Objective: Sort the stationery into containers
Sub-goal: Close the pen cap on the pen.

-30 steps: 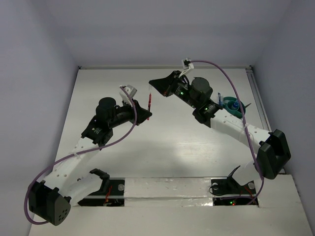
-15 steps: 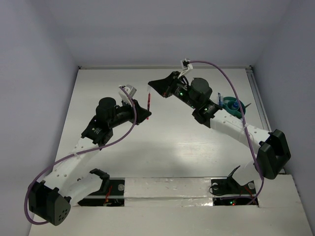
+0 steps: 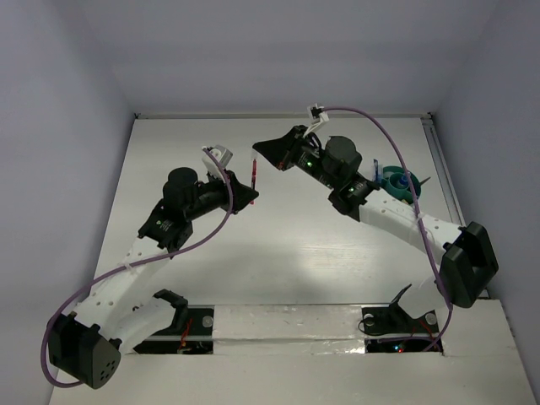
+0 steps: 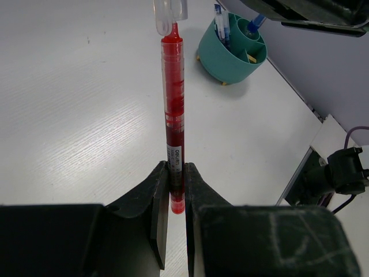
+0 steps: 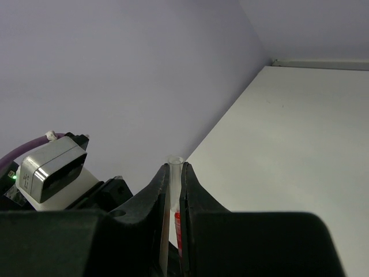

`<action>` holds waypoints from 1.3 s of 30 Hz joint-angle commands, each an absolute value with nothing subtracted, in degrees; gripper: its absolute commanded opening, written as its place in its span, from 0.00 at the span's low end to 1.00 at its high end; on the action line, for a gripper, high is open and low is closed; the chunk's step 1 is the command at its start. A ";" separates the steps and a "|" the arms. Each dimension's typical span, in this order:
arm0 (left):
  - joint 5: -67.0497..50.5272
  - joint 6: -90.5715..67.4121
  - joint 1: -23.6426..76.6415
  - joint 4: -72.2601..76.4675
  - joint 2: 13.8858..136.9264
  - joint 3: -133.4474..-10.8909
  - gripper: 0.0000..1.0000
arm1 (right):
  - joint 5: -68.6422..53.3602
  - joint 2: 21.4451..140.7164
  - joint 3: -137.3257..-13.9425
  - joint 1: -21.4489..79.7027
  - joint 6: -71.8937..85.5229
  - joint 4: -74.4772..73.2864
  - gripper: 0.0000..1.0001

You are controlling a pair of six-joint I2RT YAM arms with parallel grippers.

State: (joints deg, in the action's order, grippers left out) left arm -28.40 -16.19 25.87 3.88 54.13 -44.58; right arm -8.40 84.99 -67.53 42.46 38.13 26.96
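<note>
Between lilac walls (image 3: 253,51), white table (image 3: 287,249)

A flat white matte tabletop (image 3: 169,143) is filling the floor of the enclosure, and its surface is showing a faint fine grain in the left wrist view. Plain pale lavender-grey walls (image 3: 278,51) are standing around it on the left, far and right sides, meeting it in a straight seam at the back. A thin pale strip (image 3: 442,169) is running along the tabletop's right edge, just beside the right wall. Along the near edge, a band of glossy clear tape (image 3: 287,345) is lying across a white board (image 3: 287,321) and catching the light. Over the middle of the tabletop, soft grey shadows (image 3: 270,249) are falling.
</note>
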 commanded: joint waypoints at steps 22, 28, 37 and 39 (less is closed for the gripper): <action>-28.74 -19.95 25.14 9.84 52.29 -45.44 0.00 | -14.32 80.07 -58.01 45.53 36.65 25.84 0.00; -28.92 -20.83 25.14 10.10 52.21 -46.93 0.00 | -21.17 78.66 -54.06 45.53 40.51 24.43 0.00; -28.74 -23.38 25.14 12.39 52.38 -50.89 0.00 | -21.63 77.09 -45.27 50.17 44.03 27.16 0.00; -28.65 -23.99 25.14 12.48 52.64 -52.20 0.00 | -20.48 76.21 -42.99 51.32 44.12 27.07 0.00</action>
State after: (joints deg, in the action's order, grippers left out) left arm -35.40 -21.21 26.70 -5.48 53.54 -44.45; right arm -9.72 76.88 -48.27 44.66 43.00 36.16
